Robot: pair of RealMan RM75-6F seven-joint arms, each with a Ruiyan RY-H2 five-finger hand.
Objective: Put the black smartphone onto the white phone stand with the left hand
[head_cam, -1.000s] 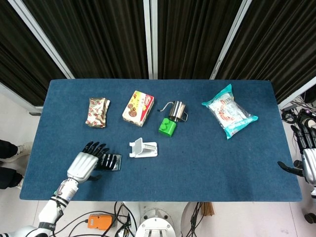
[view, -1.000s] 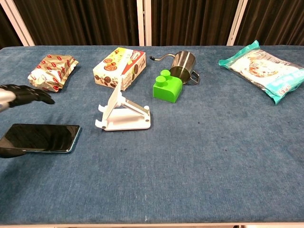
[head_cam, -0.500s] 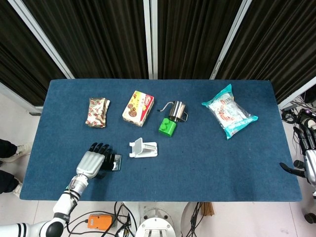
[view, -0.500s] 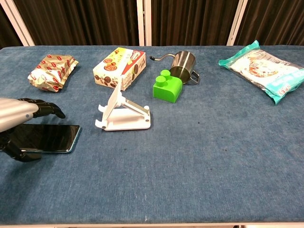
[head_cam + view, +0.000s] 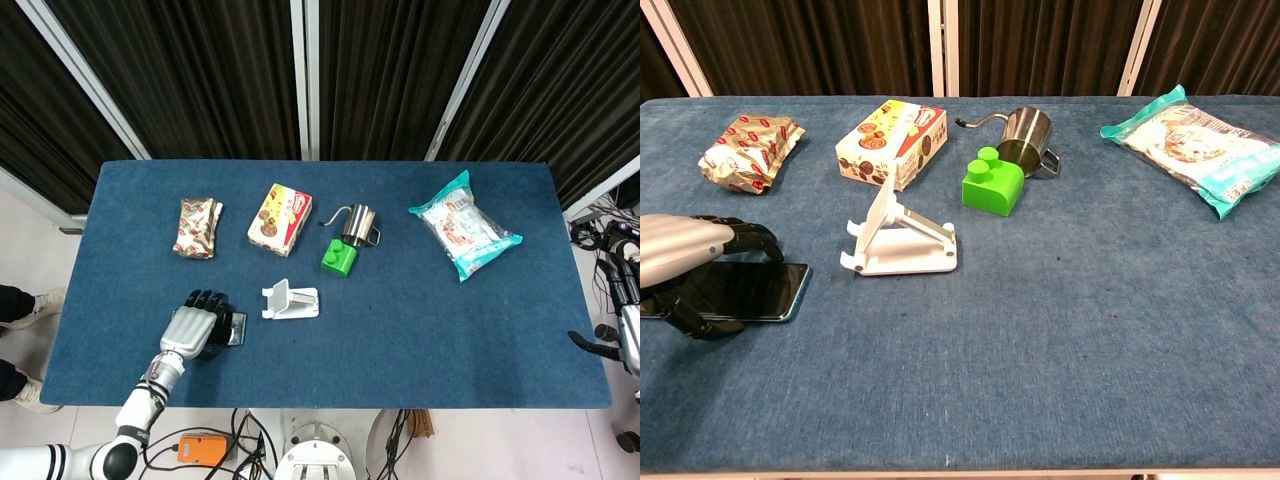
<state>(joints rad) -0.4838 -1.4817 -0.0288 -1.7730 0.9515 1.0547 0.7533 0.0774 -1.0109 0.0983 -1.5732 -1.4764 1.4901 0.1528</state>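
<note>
The black smartphone point(image 5: 755, 289) lies flat on the blue table, left of the white phone stand point(image 5: 902, 245). My left hand point(image 5: 685, 262) arches over the phone's left part, its fingers point(image 5: 758, 236) above the far edge and the thumb by the near edge. I see no firm grip on it. In the head view the left hand point(image 5: 193, 327) hides most of the smartphone point(image 5: 237, 328), and the phone stand point(image 5: 291, 299) stands just to its right. My right hand point(image 5: 622, 343) hangs off the table's right end, holding nothing.
Along the back stand a snack packet point(image 5: 743, 150), a biscuit box point(image 5: 891, 145), a green block point(image 5: 994, 183), a steel pitcher point(image 5: 1027, 132) and a blue-edged bag point(image 5: 1193, 146). The table's front edge point(image 5: 330, 405) runs close behind the left hand.
My left hand has lowered over the phone, its fingers curling down towards the far edge. The phone and the stand have not moved.
</note>
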